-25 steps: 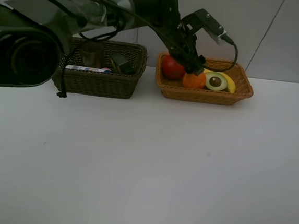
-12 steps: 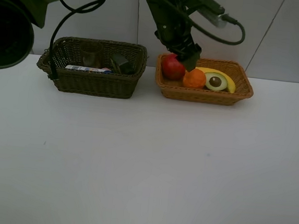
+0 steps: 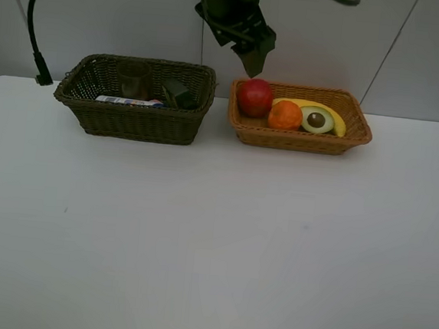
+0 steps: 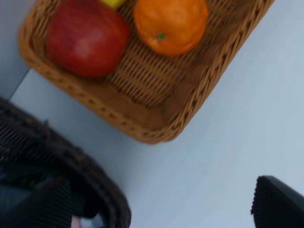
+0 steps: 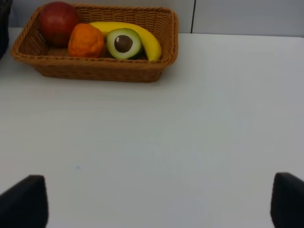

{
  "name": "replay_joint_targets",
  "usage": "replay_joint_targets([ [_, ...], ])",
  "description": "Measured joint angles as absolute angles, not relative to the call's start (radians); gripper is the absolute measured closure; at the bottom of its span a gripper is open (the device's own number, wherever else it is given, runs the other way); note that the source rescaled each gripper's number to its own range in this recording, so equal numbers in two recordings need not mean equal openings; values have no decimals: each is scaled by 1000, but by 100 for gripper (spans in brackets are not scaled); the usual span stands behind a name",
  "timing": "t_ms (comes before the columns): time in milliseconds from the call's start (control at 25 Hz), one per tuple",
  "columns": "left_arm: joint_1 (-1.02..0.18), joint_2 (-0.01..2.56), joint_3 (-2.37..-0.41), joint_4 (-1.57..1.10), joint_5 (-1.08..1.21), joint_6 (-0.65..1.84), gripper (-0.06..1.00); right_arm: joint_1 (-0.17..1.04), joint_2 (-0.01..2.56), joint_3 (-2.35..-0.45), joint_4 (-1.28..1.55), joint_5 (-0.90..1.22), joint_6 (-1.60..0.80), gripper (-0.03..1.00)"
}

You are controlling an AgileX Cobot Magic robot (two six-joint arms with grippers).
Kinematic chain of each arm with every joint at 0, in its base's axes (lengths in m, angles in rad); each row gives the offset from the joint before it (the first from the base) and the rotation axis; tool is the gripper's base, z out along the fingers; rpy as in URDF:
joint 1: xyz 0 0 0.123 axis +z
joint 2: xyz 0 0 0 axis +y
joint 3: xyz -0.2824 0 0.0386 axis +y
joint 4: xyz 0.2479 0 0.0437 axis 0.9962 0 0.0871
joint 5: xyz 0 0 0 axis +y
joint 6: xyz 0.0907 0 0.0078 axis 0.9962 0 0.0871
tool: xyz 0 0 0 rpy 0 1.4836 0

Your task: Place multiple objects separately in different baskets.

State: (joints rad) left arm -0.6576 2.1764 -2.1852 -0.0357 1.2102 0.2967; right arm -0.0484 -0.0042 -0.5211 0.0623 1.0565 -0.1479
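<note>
The orange-tan basket point(image 3: 356, 136) holds a red apple point(image 3: 254, 97), an orange point(image 3: 285, 114), an avocado half point(image 3: 316, 120) and a banana point(image 3: 336, 119). To its left, the dark olive basket point(image 3: 135, 122) contains a translucent cup point(image 3: 134, 78), a white bottle point(image 3: 129, 101) lying flat and a dark green bottle point(image 3: 178, 93). My left gripper point(image 3: 252, 58) hangs open and empty, high above the apple. Its wrist view looks down on the apple point(image 4: 88, 38), the orange point(image 4: 171, 23) and both basket rims. My right gripper point(image 5: 154, 204) is open over bare table, facing the fruit basket point(image 5: 95, 71).
The two baskets stand side by side at the back of the white table point(image 3: 213, 241), close to the wall. A black cable point(image 3: 37, 48) hangs at the far left. The right arm is outside the exterior view.
The left arm has lifted up and back from the orange-tan basket, with the orange left lying in it. Its near part has swung out of the exterior view.
</note>
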Motion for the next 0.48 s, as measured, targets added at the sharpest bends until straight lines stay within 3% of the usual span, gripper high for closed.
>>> replay_joint_targets([
  [480,-562,1665,-1546,14,1179,296,-6,-48,-4,-521,62,1056,-148,-2],
])
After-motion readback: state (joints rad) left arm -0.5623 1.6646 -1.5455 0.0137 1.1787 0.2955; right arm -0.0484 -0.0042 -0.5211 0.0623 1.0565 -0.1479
